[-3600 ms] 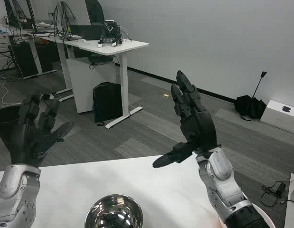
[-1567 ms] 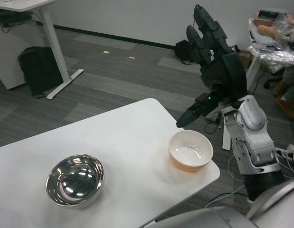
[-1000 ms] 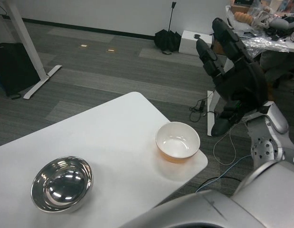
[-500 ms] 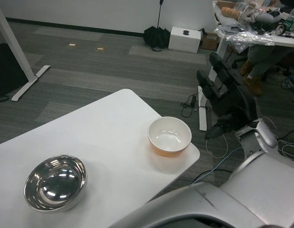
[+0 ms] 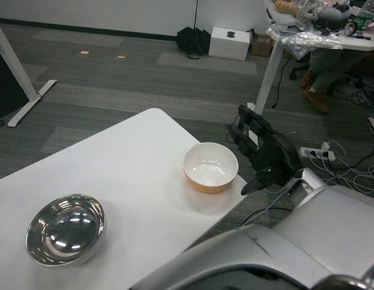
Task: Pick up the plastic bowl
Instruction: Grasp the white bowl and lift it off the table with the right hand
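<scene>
I saw the plastic bowl [image 5: 210, 167], orange outside and white inside, sitting upright near the right corner of the white table [image 5: 132, 163]. My right hand [image 5: 264, 156] hung just beside it, off the table edge, fingers slightly bent and holding nothing. A steel bowl [image 5: 65, 229] sat well apart to the left. The left hand was out of sight.

Just left of the right hand's [image 5: 268, 158] matt black fingers [image 5: 247, 130] sits the plastic bowl [image 5: 210, 167], glossy cream inside, orange outside. Farther left, the steel bowl [image 5: 66, 229] shines mirror-bright on the smooth, matt white table [image 5: 114, 163].
</scene>
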Robot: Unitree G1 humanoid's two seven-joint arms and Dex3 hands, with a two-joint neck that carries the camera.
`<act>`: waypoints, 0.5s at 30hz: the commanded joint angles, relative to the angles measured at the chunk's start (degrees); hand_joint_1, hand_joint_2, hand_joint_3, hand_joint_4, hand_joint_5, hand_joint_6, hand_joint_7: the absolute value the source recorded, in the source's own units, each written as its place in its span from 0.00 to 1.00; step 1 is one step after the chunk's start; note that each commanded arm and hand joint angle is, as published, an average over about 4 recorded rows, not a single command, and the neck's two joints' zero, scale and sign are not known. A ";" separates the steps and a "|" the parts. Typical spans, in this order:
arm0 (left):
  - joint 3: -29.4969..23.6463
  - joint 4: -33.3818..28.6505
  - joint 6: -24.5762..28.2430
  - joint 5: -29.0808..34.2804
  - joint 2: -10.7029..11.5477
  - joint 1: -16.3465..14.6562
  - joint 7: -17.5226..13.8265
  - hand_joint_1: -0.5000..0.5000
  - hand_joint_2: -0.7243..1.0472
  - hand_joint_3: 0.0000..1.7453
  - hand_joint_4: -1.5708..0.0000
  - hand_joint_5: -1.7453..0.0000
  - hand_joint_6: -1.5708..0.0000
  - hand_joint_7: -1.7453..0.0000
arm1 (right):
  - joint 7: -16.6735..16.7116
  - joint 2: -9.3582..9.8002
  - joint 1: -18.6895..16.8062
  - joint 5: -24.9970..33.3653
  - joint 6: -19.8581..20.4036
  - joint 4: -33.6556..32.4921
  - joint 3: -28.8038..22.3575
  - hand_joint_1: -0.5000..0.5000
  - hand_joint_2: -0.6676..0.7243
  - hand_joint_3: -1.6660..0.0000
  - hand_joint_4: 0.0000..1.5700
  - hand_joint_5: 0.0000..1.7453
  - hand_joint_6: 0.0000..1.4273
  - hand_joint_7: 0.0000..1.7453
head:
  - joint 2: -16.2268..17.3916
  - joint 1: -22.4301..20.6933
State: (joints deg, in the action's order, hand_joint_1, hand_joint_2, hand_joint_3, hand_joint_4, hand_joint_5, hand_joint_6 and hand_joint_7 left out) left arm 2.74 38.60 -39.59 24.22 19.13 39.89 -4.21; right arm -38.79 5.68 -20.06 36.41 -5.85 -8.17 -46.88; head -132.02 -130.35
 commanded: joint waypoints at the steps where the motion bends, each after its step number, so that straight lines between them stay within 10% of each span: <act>1: -0.15 0.25 -0.67 0.56 0.93 -0.91 0.08 0.00 0.80 0.00 1.00 1.00 1.00 1.00 | -0.23 -0.14 -0.17 -1.78 0.75 0.61 1.72 0.04 0.45 0.95 0.00 0.00 0.00 0.00 | 0.06 -0.26; 15: -0.30 0.23 -0.73 0.60 1.07 -0.96 0.08 0.00 0.80 0.03 1.00 1.00 1.00 1.00 | -0.21 0.98 4.81 -8.40 0.84 3.36 7.74 0.04 0.41 0.98 0.00 0.00 0.00 0.00 | 0.23 -0.81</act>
State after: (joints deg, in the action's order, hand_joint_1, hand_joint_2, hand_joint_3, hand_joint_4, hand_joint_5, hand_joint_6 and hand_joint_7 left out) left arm 2.73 38.59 -39.78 24.30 19.26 39.42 -4.21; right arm -38.87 6.22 -15.66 28.76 -5.37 -5.40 -39.81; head -131.80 -131.12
